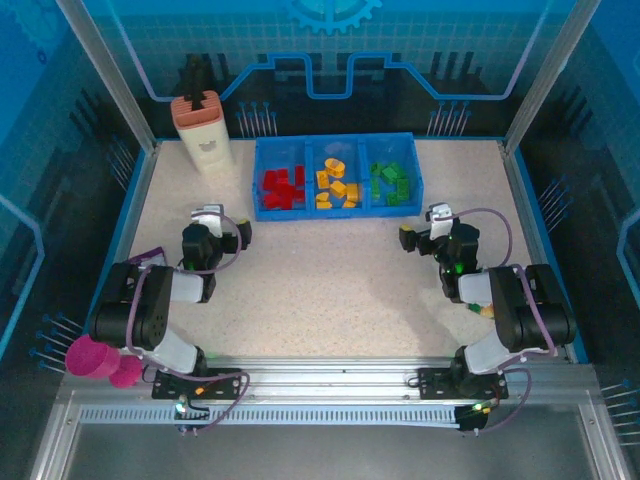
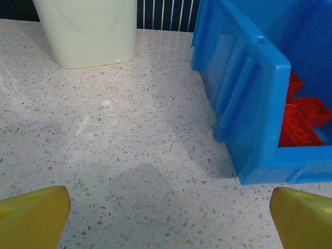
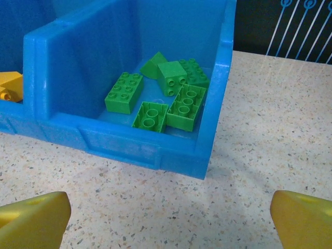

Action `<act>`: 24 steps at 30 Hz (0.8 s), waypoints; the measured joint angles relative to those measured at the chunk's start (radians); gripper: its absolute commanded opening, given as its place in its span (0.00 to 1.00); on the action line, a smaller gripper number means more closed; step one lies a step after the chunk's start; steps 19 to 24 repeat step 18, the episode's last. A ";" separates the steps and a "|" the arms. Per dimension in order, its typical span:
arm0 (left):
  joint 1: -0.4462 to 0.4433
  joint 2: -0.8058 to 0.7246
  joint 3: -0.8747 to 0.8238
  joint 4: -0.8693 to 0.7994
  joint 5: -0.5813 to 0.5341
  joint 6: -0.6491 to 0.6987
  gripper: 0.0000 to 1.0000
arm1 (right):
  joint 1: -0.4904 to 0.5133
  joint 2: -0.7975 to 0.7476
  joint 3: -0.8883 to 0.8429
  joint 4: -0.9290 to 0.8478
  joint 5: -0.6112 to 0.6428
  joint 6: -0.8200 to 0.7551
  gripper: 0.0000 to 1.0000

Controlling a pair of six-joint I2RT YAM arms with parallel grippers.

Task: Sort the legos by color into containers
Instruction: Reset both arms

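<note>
Bricks sorted by colour in a blue tray (image 1: 258,185); the job looks finished.
Overhead: red bricks (image 1: 284,188), orange bricks (image 1: 337,185) and green bricks (image 1: 391,183) each lie in their own compartment. Left wrist: left gripper (image 2: 168,220) spread, empty, over the bench (image 2: 114,135). Right wrist: right gripper (image 3: 168,220) spread, empty.

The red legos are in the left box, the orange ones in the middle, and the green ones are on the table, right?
Not quite. The green legos lie in the right compartment of the blue tray, not on the table; the right wrist view shows it. The red legos left and orange legos middle are correct.
</note>
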 measured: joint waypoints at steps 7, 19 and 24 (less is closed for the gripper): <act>0.000 0.000 0.000 0.000 0.000 0.000 0.99 | 0.000 0.000 0.000 -0.008 0.002 0.001 1.00; 0.000 0.000 0.000 0.000 0.000 0.000 0.99 | 0.000 0.000 0.005 -0.029 0.008 0.001 1.00; 0.000 0.000 0.000 0.000 0.000 0.000 0.99 | 0.000 0.000 0.005 -0.029 0.008 0.001 1.00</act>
